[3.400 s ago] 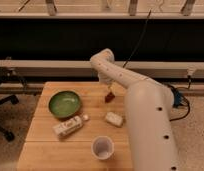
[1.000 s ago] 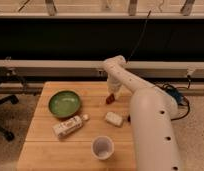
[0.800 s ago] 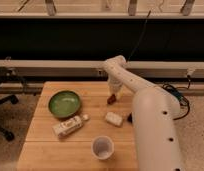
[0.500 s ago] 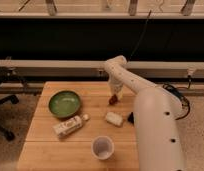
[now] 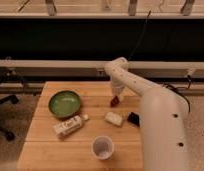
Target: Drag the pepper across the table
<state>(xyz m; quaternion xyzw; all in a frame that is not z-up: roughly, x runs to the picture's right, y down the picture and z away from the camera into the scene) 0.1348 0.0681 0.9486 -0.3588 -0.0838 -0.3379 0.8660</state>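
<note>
Starting at the left edge of the table [image 5: 42,145], I see a green bowl [image 5: 64,103] toward the far-left corner. Just in front of it a small white bottle [image 5: 69,126] lies on its side. Nearer the front edge, around the middle, a white cup [image 5: 102,147] stands upright. Right of centre sits a white rounded block [image 5: 114,118], with a black block [image 5: 133,119] just beside it toward the right edge. The pepper [image 5: 114,101] lies behind the white block, toward the far edge. My gripper [image 5: 116,96] points down at the pepper; I cannot tell how the claw stands.
</note>
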